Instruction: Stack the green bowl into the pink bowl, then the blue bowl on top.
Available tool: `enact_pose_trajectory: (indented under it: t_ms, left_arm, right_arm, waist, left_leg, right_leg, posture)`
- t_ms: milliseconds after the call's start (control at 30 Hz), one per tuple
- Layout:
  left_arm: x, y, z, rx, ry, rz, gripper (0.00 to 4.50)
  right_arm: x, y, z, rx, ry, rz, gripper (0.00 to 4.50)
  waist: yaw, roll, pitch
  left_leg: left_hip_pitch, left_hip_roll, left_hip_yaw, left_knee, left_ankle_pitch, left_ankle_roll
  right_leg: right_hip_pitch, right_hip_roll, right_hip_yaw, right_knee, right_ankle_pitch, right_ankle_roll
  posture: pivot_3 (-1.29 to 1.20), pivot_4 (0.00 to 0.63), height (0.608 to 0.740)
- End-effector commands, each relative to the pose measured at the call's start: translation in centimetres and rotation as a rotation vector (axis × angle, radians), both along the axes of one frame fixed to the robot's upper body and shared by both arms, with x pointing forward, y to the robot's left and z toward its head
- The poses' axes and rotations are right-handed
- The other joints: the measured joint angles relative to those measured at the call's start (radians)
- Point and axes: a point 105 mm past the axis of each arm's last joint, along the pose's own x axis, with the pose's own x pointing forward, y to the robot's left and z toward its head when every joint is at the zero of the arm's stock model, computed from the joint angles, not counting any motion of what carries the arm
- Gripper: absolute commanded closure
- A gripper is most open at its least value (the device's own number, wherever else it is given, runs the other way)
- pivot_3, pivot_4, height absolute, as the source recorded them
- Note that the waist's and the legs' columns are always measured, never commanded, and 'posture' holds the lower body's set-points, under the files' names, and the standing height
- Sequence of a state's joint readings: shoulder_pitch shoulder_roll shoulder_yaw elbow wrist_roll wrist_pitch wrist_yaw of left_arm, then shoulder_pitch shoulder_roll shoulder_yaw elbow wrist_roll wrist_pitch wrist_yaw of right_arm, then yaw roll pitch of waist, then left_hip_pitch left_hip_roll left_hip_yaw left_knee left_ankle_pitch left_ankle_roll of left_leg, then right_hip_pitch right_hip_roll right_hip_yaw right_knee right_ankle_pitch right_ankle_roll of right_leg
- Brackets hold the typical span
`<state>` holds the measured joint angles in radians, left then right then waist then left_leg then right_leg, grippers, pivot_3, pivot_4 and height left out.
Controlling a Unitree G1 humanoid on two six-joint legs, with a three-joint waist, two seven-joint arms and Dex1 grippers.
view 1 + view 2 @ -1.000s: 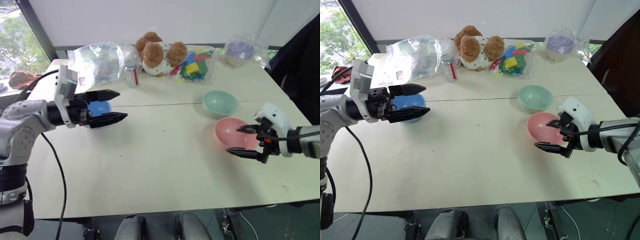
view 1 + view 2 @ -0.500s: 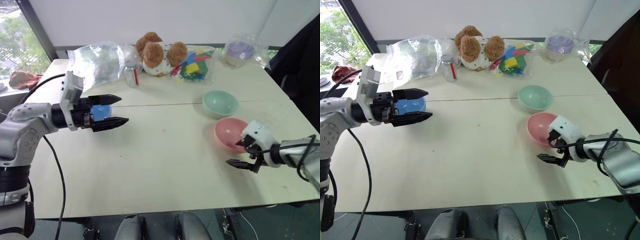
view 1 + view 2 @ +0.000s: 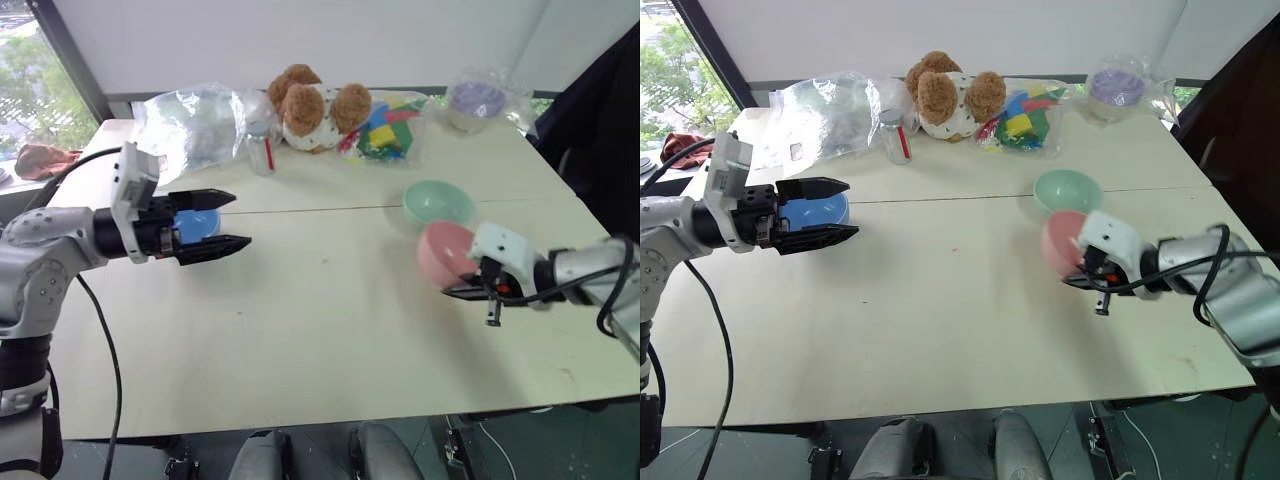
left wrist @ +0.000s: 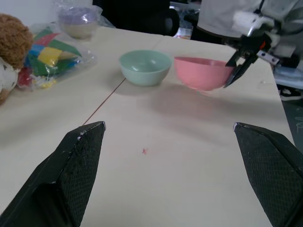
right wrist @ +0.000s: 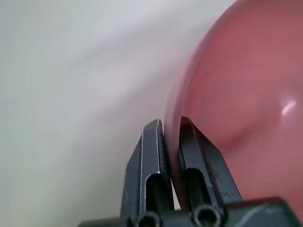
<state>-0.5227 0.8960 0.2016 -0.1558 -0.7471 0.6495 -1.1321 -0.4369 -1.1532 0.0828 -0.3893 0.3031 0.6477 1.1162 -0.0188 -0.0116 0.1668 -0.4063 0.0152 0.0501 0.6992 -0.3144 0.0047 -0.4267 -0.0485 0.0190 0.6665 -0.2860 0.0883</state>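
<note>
Pink plastic sits pinched in the right gripper [image 5: 171,156]: its two black jaws are clamped tight on the rim of the pink bowl [image 3: 443,253], one finger inside, one outside, and the bowl is tilted somewhat at the right of the frame, its open face turned toward that arm. From the left wrist's camera its base looks just clear of the counter [image 3: 330,340], though I can't be certain of that.

Now the relation that matters. The green bowl [image 3: 438,204] stands upright directly above the pink one in the frame, very close, perhaps touching at the rims. Both are on the right arm's side. So the green bowl is a short hop up-frame from the jaws, but those jaws are busy; my read is that the pink bowl needs setting flat, mouth up, before anything goes into it.

Over at centre left, the left gripper [image 3: 228,220] hovers with its jaws spread wide, empty, pointing across toward the right. The blue bowl [image 3: 196,224] rests on the counter right behind those fingers, partly hidden by them. That arm is clearly the nearer one for blue, and well apart from the other two bowls. Blue goes last, so it waits.
</note>
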Motion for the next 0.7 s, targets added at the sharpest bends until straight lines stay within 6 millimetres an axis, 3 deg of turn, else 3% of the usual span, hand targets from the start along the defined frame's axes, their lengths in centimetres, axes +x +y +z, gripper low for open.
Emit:
enact_pose_trajectory:
  t_ms: [33,267,500,600,700]
  left_arm:
    - [0.1,0.0,1.1,0.005,-0.048,0.001,0.0]
    - [-0.3,0.3,1.4,0.015,-0.057,0.015,0.0]
    - [-1.1,0.8,1.3,0.019,-0.052,0.049,0.0]
    - [-1.3,0.8,1.1,0.016,-0.05,0.059,0.0]
    - [-1.3,0.7,1.0,0.014,-0.05,0.065,0.0]
  right_arm:
    - [-0.4,3.7,-0.3,-0.024,-0.001,0.215,4.48]
    - [1.5,9.2,-3.8,-0.218,-0.068,0.503,4.48]
    - [2.5,11.0,-4.6,-0.299,-0.116,0.629,4.48]
    - [2.5,11.4,-4.3,-0.323,-0.141,0.662,3.31]
    - [2.3,11.7,-2.9,-0.282,-0.152,0.662,1.85]
  waist:
    - [0.001,0.0,0.0]
    - [0.004,0.0,0.0]
    - [0.006,0.0,0.0]
    - [0.004,0.0,0.0]
    - [0.003,0.0,0.0]
  left_leg:
    - [0.0,0.0,0.0,0.0,0.0,0.0]
    - [-0.002,-0.001,0.001,0.0,0.0,0.0]
    - [-0.002,-0.001,0.0,0.0,0.001,-0.003]
    - [-0.001,-0.001,0.0,0.0,0.001,-0.002]
    - [-0.001,-0.001,0.0,0.0,0.001,-0.002]
  right_leg:
    - [0.0,0.0,0.0,0.0,0.0,0.0]
    - [-0.001,0.001,0.0,-0.001,0.0,0.0]
    - [-0.001,0.0,-0.001,-0.001,0.0,0.0]
    - [-0.001,-0.001,-0.001,0.0,0.0,0.0]
    - [-0.001,-0.001,-0.001,0.001,0.0,0.0]
  posture:
    - [0.0,0.15,0.74]
    - [0.0,0.15,0.74]
    - [0.0,0.15,0.74]
    - [0.0,0.15,0.74]
    - [0.0,0.15,0.74]
